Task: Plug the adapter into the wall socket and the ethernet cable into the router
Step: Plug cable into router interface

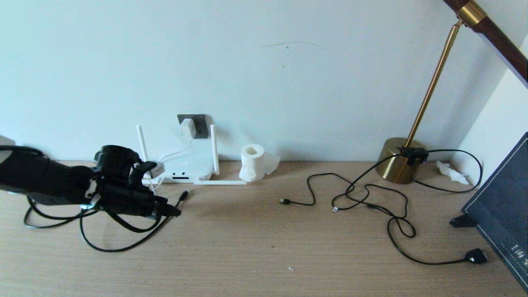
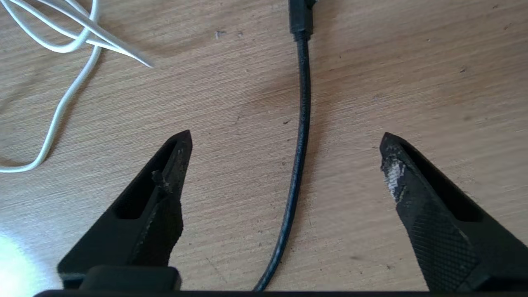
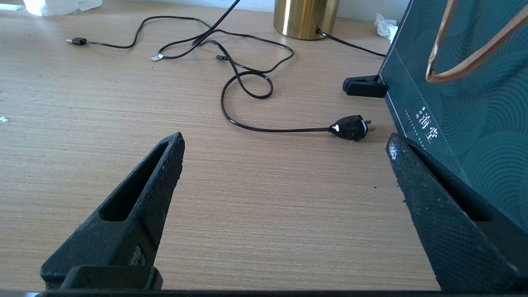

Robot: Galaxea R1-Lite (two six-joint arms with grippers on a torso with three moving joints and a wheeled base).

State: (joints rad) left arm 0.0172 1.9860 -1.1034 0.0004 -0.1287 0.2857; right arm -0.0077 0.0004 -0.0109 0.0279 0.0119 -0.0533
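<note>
**A:** What are the fingers doing?

**B:** The left gripper (image 2: 284, 165) has its fingers (image 2: 165, 177) spread wide and grasps nothing. The ethernet cable (image 2: 301, 136) lies on the wooden surface (image 2: 412, 74) between them, touching neither. Its plug (image 1: 184, 194) rests loose on the surface, just in front of the router (image 1: 187, 163), not in a port.

**A:** And the right one?

**B:** The right gripper (image 3: 284, 165) is also spread and empty, parked well above the surface near a lamp plug (image 3: 350, 127) and a dark box (image 3: 462, 82).

**A:** How far along is the task?

**B:** About half done, I judge. The adapter (image 1: 187, 128) sits in the wall socket (image 1: 197, 126) above the router, its white cord (image 1: 175, 153) trailing down. The cable has yet to be gripped near its plug and pushed into the router.
</note>
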